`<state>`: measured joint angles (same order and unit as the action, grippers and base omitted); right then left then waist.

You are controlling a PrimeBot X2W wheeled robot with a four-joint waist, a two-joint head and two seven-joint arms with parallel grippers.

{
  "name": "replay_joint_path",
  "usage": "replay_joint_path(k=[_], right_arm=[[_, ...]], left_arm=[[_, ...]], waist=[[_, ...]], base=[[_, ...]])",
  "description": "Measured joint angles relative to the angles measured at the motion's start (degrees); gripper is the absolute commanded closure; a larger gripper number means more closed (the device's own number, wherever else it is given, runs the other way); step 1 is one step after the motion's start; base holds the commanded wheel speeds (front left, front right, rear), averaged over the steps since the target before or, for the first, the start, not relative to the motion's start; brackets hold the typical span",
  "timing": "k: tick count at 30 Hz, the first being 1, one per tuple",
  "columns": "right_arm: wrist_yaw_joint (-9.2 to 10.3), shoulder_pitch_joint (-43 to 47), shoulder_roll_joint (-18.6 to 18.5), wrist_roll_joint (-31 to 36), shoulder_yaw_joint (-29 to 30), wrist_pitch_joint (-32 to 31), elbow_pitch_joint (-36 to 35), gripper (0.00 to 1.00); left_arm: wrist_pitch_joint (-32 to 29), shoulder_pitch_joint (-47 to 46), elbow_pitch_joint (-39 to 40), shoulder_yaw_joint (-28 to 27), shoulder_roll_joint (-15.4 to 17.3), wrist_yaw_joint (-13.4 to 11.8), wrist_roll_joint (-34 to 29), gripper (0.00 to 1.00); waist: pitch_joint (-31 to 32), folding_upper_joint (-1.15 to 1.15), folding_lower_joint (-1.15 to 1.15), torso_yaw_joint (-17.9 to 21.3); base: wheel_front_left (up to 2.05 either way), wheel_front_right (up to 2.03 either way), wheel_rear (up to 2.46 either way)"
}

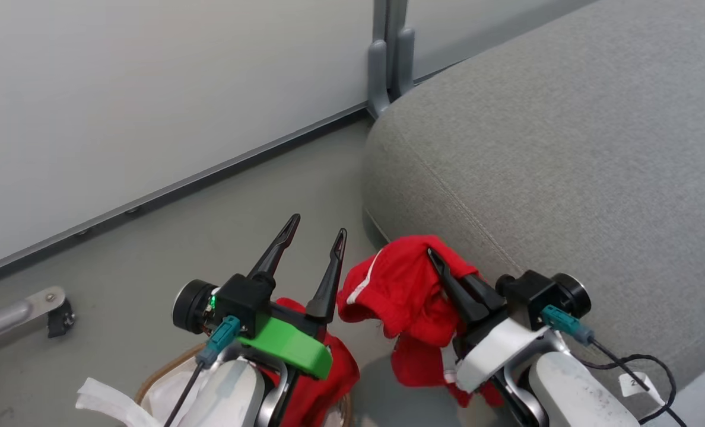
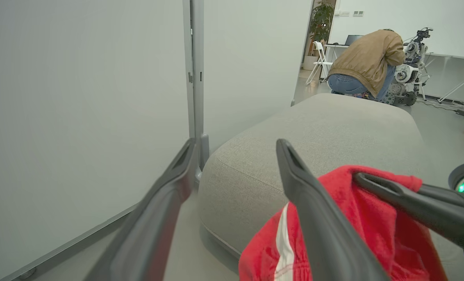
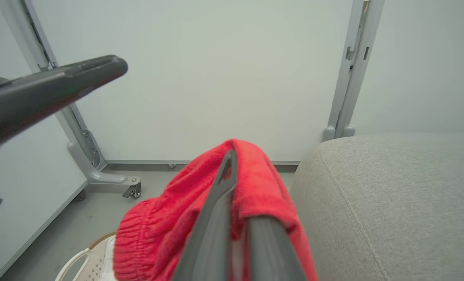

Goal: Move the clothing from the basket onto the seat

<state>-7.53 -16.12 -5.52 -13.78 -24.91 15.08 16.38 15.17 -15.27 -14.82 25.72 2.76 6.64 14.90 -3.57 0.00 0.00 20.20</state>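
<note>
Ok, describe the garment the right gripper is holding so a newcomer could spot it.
Start at the large rounded grey fabric seat. By its near corner, the right gripper is shut on a bright red soft garment with a white stripe. Unlike the other red fabric over the tan-rimmed white basket, it hangs in the air from dark fingers.

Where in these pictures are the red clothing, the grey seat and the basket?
clothing point(image 1: 400, 284), head view, on the bunched red fabric beside the white stripe.
seat point(image 1: 566, 148), head view, on its bare grey top.
basket point(image 3: 93, 267), right wrist view, on its perforated white wall.
</note>
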Motion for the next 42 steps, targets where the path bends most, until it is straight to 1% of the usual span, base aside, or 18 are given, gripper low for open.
replay_joint_path(k=[2, 6, 10, 14, 17, 22, 27, 31, 33, 37, 42], right_arm=[[0.00, -0.3, 0.0, 0.0, 2.3, 0.0, -0.3, 1.00], [0.00, -3.5, -1.6, 0.1, 4.7, 0.0, -1.2, 1.00], [0.00, -9.6, -4.7, 1.2, 6.5, 0.0, -2.2, 1.00], [0.00, -17.4, -8.1, 3.1, 9.1, 0.0, -0.5, 1.00], [0.00, -24.1, -10.6, 4.4, 10.3, 0.0, 1.5, 1.00], [0.00, -33.9, -14.8, 5.5, 12.7, 0.0, 8.2, 1.00], [0.00, -39.7, -18.1, 7.3, 18.4, 0.0, 13.7, 1.00], [0.00, -42.2, -20.2, 9.1, 23.1, 0.0, 17.4, 1.00], [0.00, -42.4, -20.4, 9.7, 24.9, 0.0, 19.5, 1.00], [0.00, -41.9, -19.2, 12.5, 28.7, 0.0, 22.7, 1.00], [0.00, -37.6, -14.3, 14.1, 33.4, 0.0, 26.4, 1.00]], left_arm=[[0.0, 0.0, 0.1, 0.1, 0.0, 0.2, -0.2, 0.00], [0.0, -0.4, 0.4, 0.7, 0.0, 0.4, -0.7, 0.00], [0.0, -2.3, 0.4, 1.6, 0.0, 0.5, -1.7, 0.00], [0.0, -3.9, 0.7, 3.0, 0.0, 0.7, -2.5, 0.00], [0.0, -5.5, 0.9, 4.5, 0.0, 0.7, -3.1, 0.00], [0.0, -9.2, 0.3, 6.4, 0.0, 0.7, -3.8, 0.00], [0.0, -12.4, -0.2, 8.2, 0.0, 0.7, -4.3, 0.00], [0.0, -14.7, -0.1, 8.3, 0.2, 0.7, -4.6, 0.00], [0.0, -15.2, -0.1, 8.2, 0.4, 0.7, -4.6, 0.00], [0.0, -16.2, -0.1, 7.9, 0.9, 0.7, -5.0, 0.00], [0.0, -16.5, 0.0, 7.1, 1.9, 0.7, -5.6, 0.00]], waist=[[-0.5, 0.00, 0.00, 1.9], [-2.0, 0.00, 0.00, 4.3], [-4.6, 0.00, 0.00, 5.7], [-7.8, 0.00, 0.00, 6.1], [-10.2, 0.00, 0.00, 5.9], [-14.7, 0.00, 0.00, 4.7], [-18.9, 0.00, 0.00, 2.4], [-22.2, 0.00, 0.00, -0.2], [-23.8, 0.00, 0.00, -1.5], [-27.2, 0.00, 0.01, -4.0], [-30.9, 0.00, 0.01, -6.4]], base=[[0.00, 0.00, 0.00], [0.00, 0.00, 0.00], [0.00, 0.00, 0.00], [0.00, 0.00, 0.00], [0.00, 0.00, 0.00], [0.00, 0.00, 0.00], [0.00, 0.00, 0.00], [0.00, 0.00, 0.00], [0.00, 0.00, 0.00], [0.00, 0.00, 0.00], [0.00, 0.00, 0.00]])
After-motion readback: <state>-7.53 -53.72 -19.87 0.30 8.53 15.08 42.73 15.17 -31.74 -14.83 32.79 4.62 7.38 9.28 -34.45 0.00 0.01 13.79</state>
